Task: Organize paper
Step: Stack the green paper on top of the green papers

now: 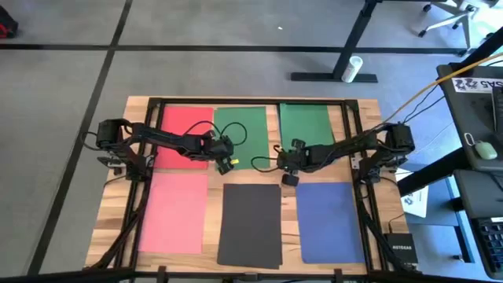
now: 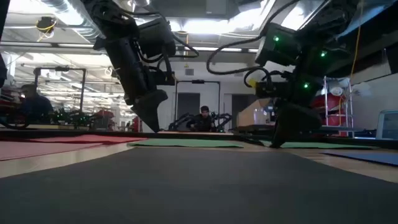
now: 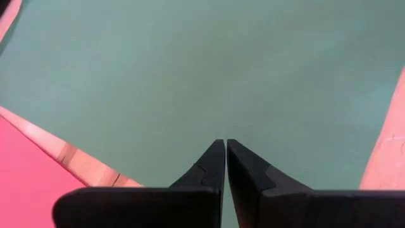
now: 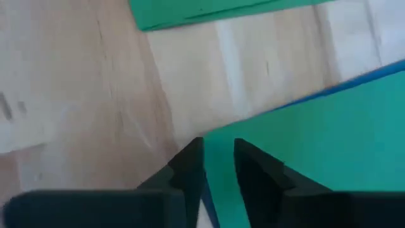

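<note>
Seven sheets are lying on the wooden table: red sheet, dark green sheet and bright green sheet, with a darker sheet mostly hidden under it, along the far row; pink sheet, dark grey sheet and blue sheet along the near row. The left gripper is hovering over the dark green sheet, fingers pressed together and gripping nothing. The right gripper is sitting at the bright green sheet's near corner, fingers slightly parted with the sheet's edge between them.
</note>
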Robot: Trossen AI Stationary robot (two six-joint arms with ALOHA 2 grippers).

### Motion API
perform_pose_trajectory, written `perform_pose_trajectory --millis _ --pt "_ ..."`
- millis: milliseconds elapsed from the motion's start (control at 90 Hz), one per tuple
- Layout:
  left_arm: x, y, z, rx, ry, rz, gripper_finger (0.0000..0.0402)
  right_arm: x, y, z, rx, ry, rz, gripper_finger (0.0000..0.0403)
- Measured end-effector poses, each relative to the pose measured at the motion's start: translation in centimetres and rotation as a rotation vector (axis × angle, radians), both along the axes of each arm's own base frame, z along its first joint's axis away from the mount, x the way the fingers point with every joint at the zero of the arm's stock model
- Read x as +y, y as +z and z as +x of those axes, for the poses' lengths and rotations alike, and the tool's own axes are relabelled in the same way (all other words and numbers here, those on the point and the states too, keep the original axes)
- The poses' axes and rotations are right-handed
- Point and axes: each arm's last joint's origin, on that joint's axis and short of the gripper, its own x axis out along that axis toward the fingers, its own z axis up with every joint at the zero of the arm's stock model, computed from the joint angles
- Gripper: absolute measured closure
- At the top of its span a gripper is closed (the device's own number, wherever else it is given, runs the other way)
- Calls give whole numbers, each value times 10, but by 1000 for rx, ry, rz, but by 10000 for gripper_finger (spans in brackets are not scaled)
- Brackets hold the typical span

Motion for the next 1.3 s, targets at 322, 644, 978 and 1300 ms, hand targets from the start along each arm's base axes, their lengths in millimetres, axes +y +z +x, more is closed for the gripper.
perform_pose_trajectory --millis 322,644,978,1300 --pt "0 0 0 -2 -2 1 402 -1 -1 -2 29 -9 -20 398" --pt "0 0 0 -1 0 0 402 14 9 7 10 31 36 402" --pt "-5 2 0 -14 0 -3 402 26 37 30 -86 75 42 402" --pt "-28 46 -6 -197 -41 65 402 27 54 46 -177 151 30 402"
